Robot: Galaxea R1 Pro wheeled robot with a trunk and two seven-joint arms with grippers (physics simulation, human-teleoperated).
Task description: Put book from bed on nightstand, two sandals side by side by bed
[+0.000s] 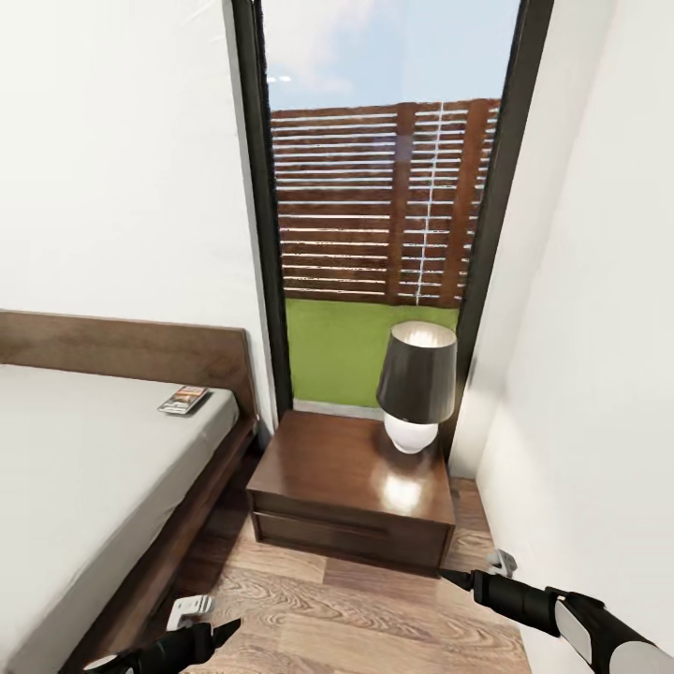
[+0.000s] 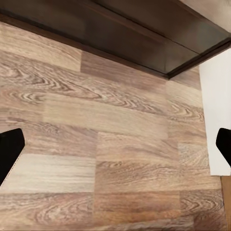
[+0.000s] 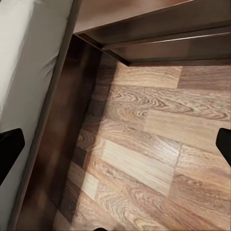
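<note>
White walls and wood-plank floor [image 1: 374, 608] frame the head view: a tall dark-framed window [image 1: 384, 206] gives onto a slatted fence and grass. Bed [image 1: 84, 468] at left, the book [image 1: 183, 400] lying on the mattress near the headboard. Nightstand [image 1: 351, 487] just beside the bed, a dark-shaded lamp [image 1: 417, 384] on it. Left gripper [image 1: 201, 625] and right gripper [image 1: 468, 573] low over the floor, both empty. Left wrist view: fingers [image 2: 8, 151] spread wide over planks, nightstand base [image 2: 144, 33] beyond. Right wrist view: fingers [image 3: 9, 149] wide apart, bed frame [image 3: 57, 106] beside the floor.
</note>
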